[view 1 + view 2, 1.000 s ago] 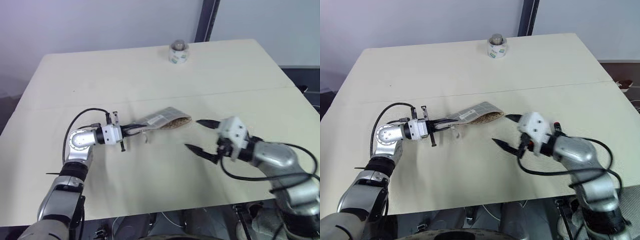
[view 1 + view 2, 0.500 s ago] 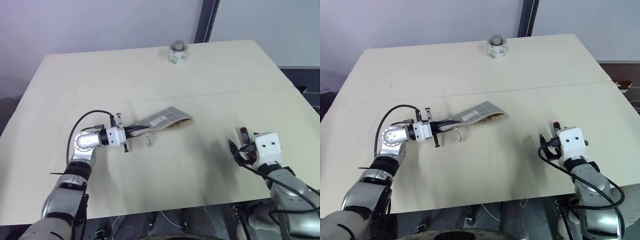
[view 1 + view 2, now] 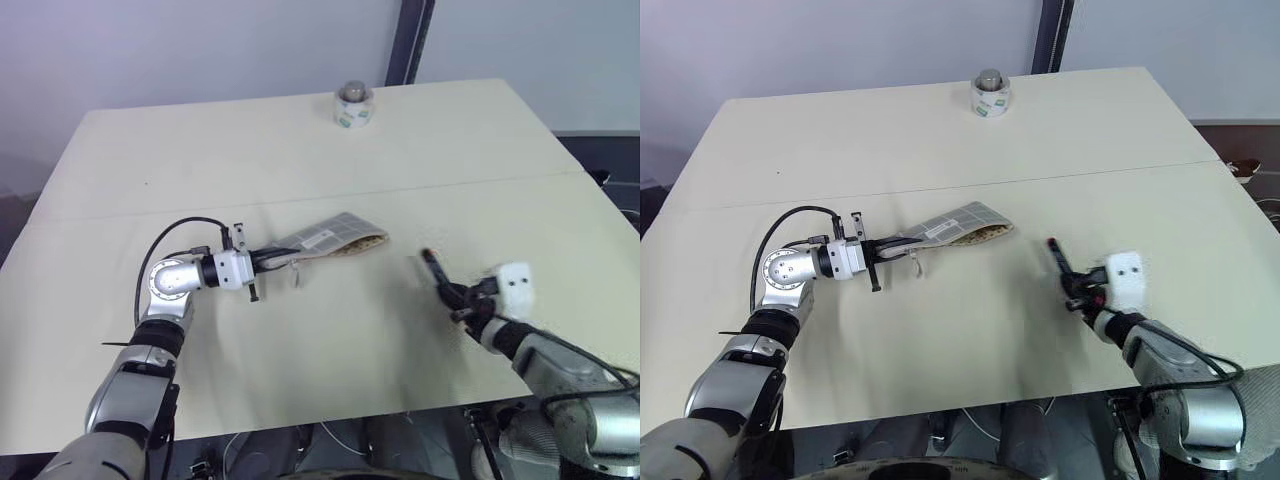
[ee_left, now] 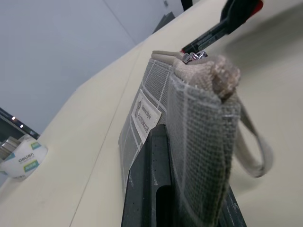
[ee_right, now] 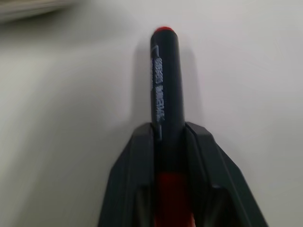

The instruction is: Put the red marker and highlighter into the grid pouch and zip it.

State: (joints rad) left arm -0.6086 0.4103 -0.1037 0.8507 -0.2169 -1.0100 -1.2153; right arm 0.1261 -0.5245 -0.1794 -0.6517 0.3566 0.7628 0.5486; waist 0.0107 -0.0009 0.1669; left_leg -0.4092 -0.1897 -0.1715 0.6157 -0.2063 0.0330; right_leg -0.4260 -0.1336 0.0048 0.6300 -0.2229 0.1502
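Right gripper (image 3: 1072, 285) sits lower right of the head view, fingers pinched on the red marker (image 3: 1060, 263); in the right wrist view the dark barrel (image 5: 165, 80) runs out between both fingers (image 5: 130, 179), red cap end back at the finger roots, other end pointing up-left toward the pouch. Left gripper (image 3: 268, 260) is left of centre, pressed shut on the near end of the grid pouch (image 3: 335, 237), holding it off the table (image 3: 300, 150); the left wrist view shows the pouch (image 4: 156, 94) edge-on with its white label (image 4: 144, 116), a fabric loop (image 4: 255, 151) hanging at the clamped end and the zipper pull near it. The pouch's far end is gaping, mouth facing the right side of the frame. A second ago the right gripper was spread wide just right of the pouch mouth; half a second ago it was down at lower right over the marker; now it's clamped and the marker is up off the surface. Left gripper and pouch unchanged. Open tabletop between marker tip and pouch mouth. Small tape roll (image 3: 351, 108) sits near the top edge, well apart from both arms. Highlighter can't be made out.
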